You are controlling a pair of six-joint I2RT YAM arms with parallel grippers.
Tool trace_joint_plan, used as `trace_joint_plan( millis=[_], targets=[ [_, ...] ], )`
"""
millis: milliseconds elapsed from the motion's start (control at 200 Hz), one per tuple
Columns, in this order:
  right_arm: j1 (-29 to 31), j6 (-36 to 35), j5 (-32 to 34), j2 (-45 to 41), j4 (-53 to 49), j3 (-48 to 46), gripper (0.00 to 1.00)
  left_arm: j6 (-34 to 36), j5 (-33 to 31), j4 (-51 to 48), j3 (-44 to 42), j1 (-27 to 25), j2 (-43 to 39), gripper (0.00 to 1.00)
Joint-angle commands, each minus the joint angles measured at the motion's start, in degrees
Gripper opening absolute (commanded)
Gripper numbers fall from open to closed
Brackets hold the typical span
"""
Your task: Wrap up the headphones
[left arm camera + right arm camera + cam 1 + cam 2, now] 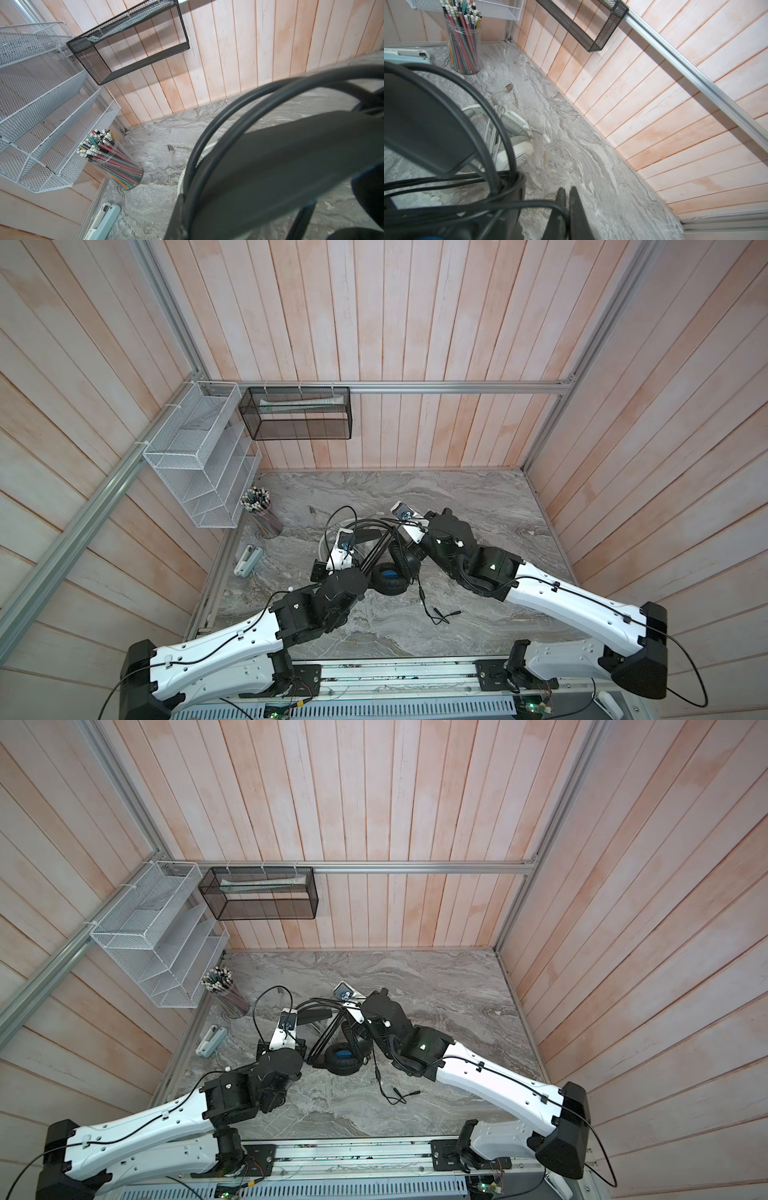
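The black headphones (pixel 389 578) lie mid-table in both top views, a blue-lined ear cup (pixel 341 1056) facing up. Their headband (pixel 280 166) is raised, and my left gripper (pixel 357 545) is shut on it; only one finger (pixel 179 216) shows beside two cable loops. My right gripper (pixel 566 197) is shut on the black cable (pixel 508 207), which passes between its fingers and loops over the headband. The cable's plugs (pixel 446 616) rest on the table near the front. The white headphones (pixel 517 135) lie behind the black pair with their grey-white cable wound on them, mostly hidden in the top views.
A clear cup of pencils (pixel 262 514) stands at the back left below a white mesh rack (pixel 195 464). A black mesh basket (pixel 297 414) hangs on the back wall. A pale blue and white device (pixel 248 560) lies by the left edge. The white cable's plug (pixel 508 87) lies on the marble.
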Motion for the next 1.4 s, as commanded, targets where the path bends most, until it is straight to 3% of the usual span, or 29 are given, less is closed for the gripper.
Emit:
trace_joint_plan(
  millis=[0,190,580,1045,1230,1395],
  targets=[
    [-3.7,2.5,8.7,-1.0,9.9,3.0,0.04,3.6,-1.2,-6.8,-2.6,-0.8,-1.2,0.00],
    [-4.0,3.4,4.9,-1.6,10.7,2.9,0.00,3.6,-1.4,-6.6,-2.9,-1.7,-1.1,0.00],
    [-7.2,4.7,4.5,0.8,11.1,2.2,0.00,5.0,-1.6,-5.8,-3.3,-2.0,-2.7,0.00],
    [-8.5,7.7,0.4,2.9,9.3,2.5,0.18,6.5,0.1,-2.0,-3.5,-2.1,-9.1,0.00],
    [-8.6,9.0,-2.4,2.1,9.9,0.4,0.08,5.5,0.6,-1.8,-1.8,-2.1,-11.6,0.00],
    [-8.8,10.2,-0.3,1.8,11.7,-1.8,0.00,2.4,1.6,-3.9,0.8,-2.1,-14.9,0.00]
  ],
)
